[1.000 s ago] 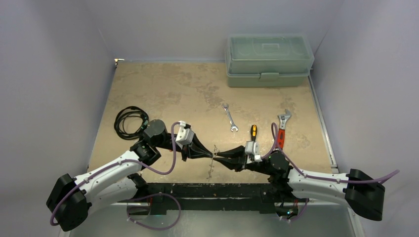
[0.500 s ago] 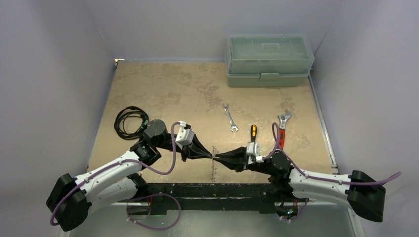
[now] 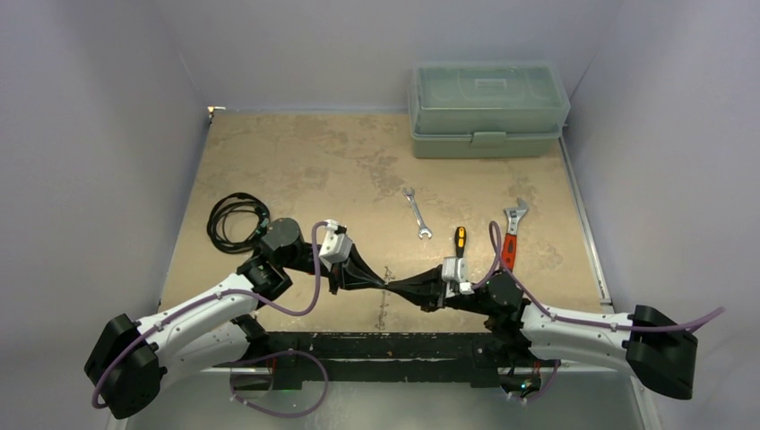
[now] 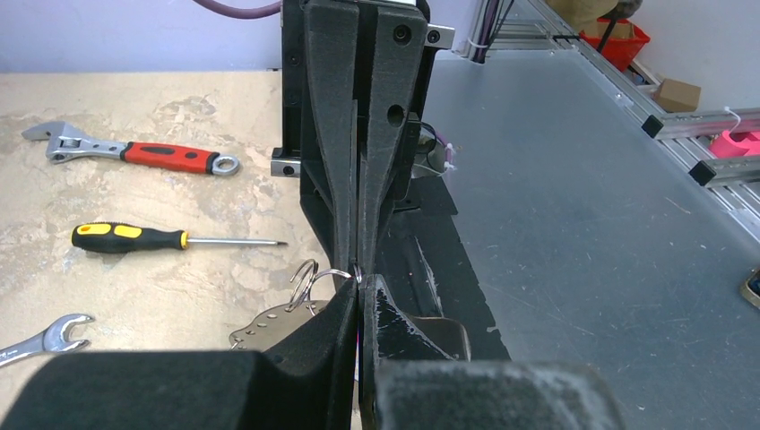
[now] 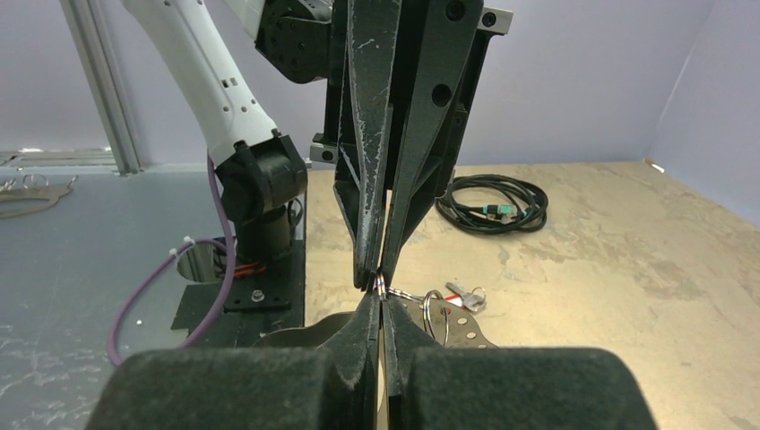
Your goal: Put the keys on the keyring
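Note:
My left gripper [image 3: 383,281] and right gripper [image 3: 392,285] meet tip to tip above the table's near edge. Both are shut on the same thin wire of the keyring [image 4: 309,273]. In the left wrist view my own tips [image 4: 358,285] pinch the wire, and silvery loops and a perforated metal plate [image 4: 269,324] hang to their left. In the right wrist view my tips [image 5: 380,297] hold the wire just under the left gripper's fingertips [image 5: 366,269]. A ring [image 5: 435,313] hangs beside them. A small key with a red tag [image 5: 466,293] lies on the table beyond.
A green toolbox [image 3: 488,107] stands at the back right. A small spanner [image 3: 417,213], a screwdriver [image 3: 460,240] and a red-handled adjustable wrench [image 3: 511,237] lie right of centre. A coiled black cable [image 3: 235,219] lies on the left.
Only a little. The left gripper stays shut on the keyring and the right has just closed on it; the right wrist has shifted very slightly left.

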You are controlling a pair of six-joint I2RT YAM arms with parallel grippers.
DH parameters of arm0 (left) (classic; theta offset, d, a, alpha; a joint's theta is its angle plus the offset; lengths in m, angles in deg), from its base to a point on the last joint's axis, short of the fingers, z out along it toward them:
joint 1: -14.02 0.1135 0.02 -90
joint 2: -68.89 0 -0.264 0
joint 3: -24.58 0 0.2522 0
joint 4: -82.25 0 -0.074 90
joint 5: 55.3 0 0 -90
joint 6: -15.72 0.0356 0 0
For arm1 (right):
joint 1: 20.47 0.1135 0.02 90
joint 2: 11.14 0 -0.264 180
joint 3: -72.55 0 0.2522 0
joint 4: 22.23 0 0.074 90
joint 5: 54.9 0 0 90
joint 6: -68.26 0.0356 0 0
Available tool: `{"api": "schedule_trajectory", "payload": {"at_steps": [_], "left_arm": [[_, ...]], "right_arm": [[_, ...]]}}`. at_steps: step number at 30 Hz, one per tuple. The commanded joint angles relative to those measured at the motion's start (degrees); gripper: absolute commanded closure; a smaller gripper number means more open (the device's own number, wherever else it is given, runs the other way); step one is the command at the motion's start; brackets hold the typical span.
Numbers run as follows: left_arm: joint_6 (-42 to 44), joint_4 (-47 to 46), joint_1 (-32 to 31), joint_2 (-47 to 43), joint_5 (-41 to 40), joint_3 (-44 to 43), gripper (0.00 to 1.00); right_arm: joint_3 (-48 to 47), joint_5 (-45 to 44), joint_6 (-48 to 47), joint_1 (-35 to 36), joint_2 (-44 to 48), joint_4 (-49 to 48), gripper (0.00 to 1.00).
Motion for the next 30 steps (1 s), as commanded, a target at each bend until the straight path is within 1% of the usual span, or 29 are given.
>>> {"api": "schedule_trajectory", "payload": {"at_steps": [1,3,5,6,8,10,12,13,15,19,22,27,30], "left_arm": [[-0.8,-4.7,0.0,-0.7,1.0,0.0,1.0],[-0.4,-4.3,0.0,-0.9,0.8,-0.1,1.0],[2.1,-0.4,0.0,-1.3,-0.3,-1.3,1.0],[4.2,2.7,0.0,-1.7,-1.0,-2.2,0.95],[7.5,9.8,0.0,-2.6,-3.4,-4.7,0.72],[13.1,18.9,0.0,-3.9,-5.8,-7.2,0.53],[17.4,25.2,0.0,-5.6,-8.2,-10.3,0.46],[19.5,28.8,0.0,-6.1,-9.3,-11.7,0.44],[23.5,35.1,0.0,-6.4,-11.0,-15.2,0.44],[28.9,45.6,0.0,-4.6,-13.6,-21.9,0.58],[30.9,49.8,0.0,-3.3,-15.8,-24.9,0.66],[31.3,51.2,0.0,-2.9,-16.6,-25.8,0.67],[31.3,51.6,-0.1,-2.4,-16.1,-26.1,0.63]], "right_arm": [[-3.4,0.0,-0.8,0.2,-0.6,0.1,1.0],[-3.9,0.2,-1.0,0.1,-0.1,1.0,1.0],[-5.0,0.5,-2.3,0.1,0.8,4.1,1.0],[-5.8,0.1,-4.0,0.1,1.5,6.3,1.0],[-7.9,-1.4,-7.2,0.1,2.6,12.6,1.0],[-10.1,-1.4,-8.9,0.1,3.6,19.7,1.0],[-11.7,-1.6,-10.5,0.1,4.7,23.2,1.0],[-12.1,-1.8,-10.9,0.1,5.3,24.4,1.0],[-13.3,-1.9,-11.7,0.1,6.2,26.7,1.0],[-17.1,-2.6,-13.5,0.2,6.2,32.8,1.0],[-21.2,-3.4,-15.0,0.2,5.2,38.9,1.0],[-26.1,-4.2,-16.8,0.2,4.5,46.0,1.0],[-28.0,-4.2,-17.7,0.2,4.5,48.7,1.0]]}}
